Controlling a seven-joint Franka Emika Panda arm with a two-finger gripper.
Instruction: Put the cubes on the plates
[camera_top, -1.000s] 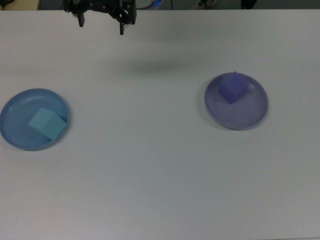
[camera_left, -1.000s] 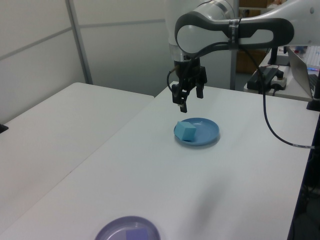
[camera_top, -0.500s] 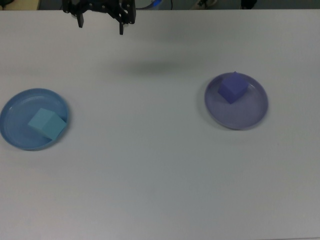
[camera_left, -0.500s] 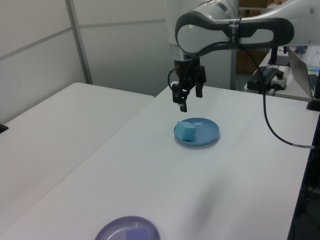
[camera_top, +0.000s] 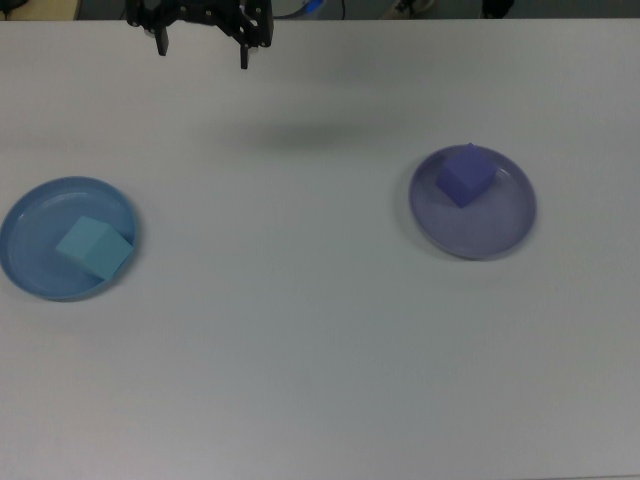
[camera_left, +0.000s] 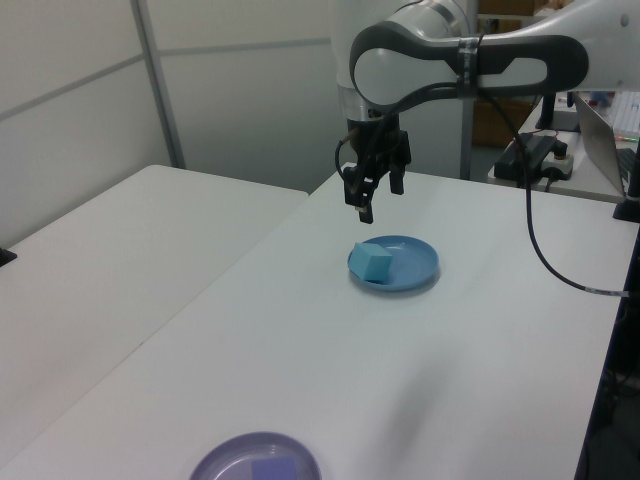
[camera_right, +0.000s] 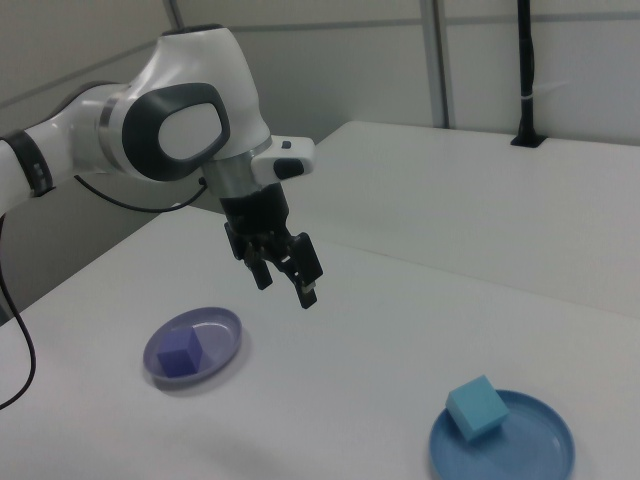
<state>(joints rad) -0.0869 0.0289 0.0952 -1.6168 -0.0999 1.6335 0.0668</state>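
Note:
A light cyan cube (camera_top: 95, 248) (camera_left: 375, 263) (camera_right: 476, 406) rests in the blue plate (camera_top: 20, 215) (camera_left: 415, 262) (camera_right: 540, 440) at the top view's left. The purple-blue cube (camera_top: 465, 175) (camera_left: 272, 472) (camera_right: 180, 352) sits in the lavender plate (camera_top: 490, 225) (camera_left: 225, 462) (camera_right: 215, 335) at the top view's right. My gripper (camera_top: 202, 48) (camera_left: 378, 197) (camera_right: 288, 285) hangs open and empty well above the table, near the top view's upper edge, apart from both plates and nearer the blue one.
A second white table (camera_left: 120, 250) stands beside this one at the left view's left. A black cable (camera_left: 545, 250) trails from the arm over the table's far side. Wall panels (camera_left: 240, 90) rise behind the tables.
The open gripper has stayed where it was. Cubes and plates have not moved.

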